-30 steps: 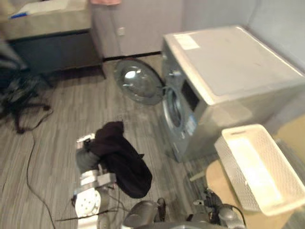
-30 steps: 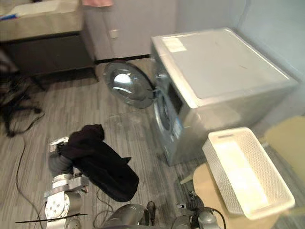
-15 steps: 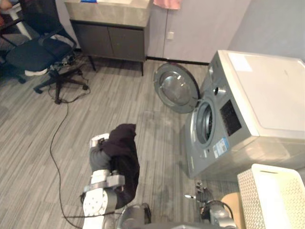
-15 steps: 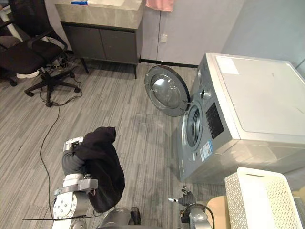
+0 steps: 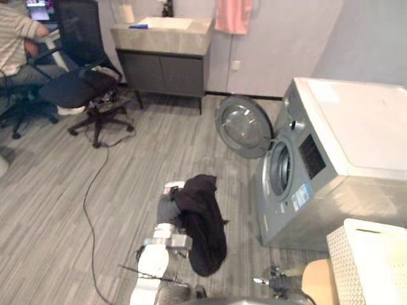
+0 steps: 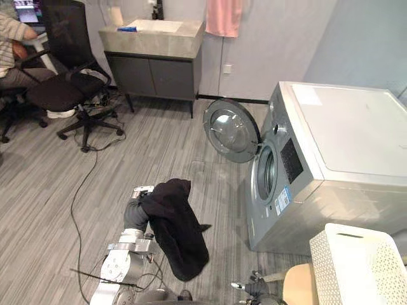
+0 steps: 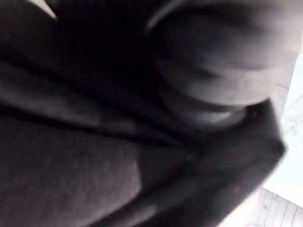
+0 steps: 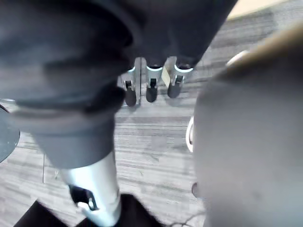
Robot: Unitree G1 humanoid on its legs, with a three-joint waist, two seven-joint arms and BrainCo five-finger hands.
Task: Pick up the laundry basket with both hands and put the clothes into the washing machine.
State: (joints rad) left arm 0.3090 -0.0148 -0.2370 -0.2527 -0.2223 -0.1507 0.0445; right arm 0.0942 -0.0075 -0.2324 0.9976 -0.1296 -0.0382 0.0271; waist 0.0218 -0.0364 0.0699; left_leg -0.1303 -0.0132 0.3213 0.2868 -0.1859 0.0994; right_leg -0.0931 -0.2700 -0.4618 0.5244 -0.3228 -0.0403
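Black cloth garment (image 5: 203,222) drapes left robot hand (image 5: 168,204), grip impossible to tell; right robot hand (image 8: 151,85) relaxed, fingers apart; better lift hem clear into grey front-loading washing machine (image 5: 343,146).

- A washing machine (image 6: 331,159) stands at the right, its door (image 6: 231,131) swung open to its left.
- A laundry basket (image 6: 356,270) sits in front of the machine, at the near right.
- A garment (image 6: 175,225) hangs over the left hand (image 6: 137,213), left of the machine and apart from it.
- A cabinet (image 6: 152,70) stands against the back wall (image 6: 280,44), with a towel (image 6: 222,16) hanging above its right end.
- An office chair (image 6: 67,76) stands left of the cabinet, with a person (image 6: 13,44) seated at far left.
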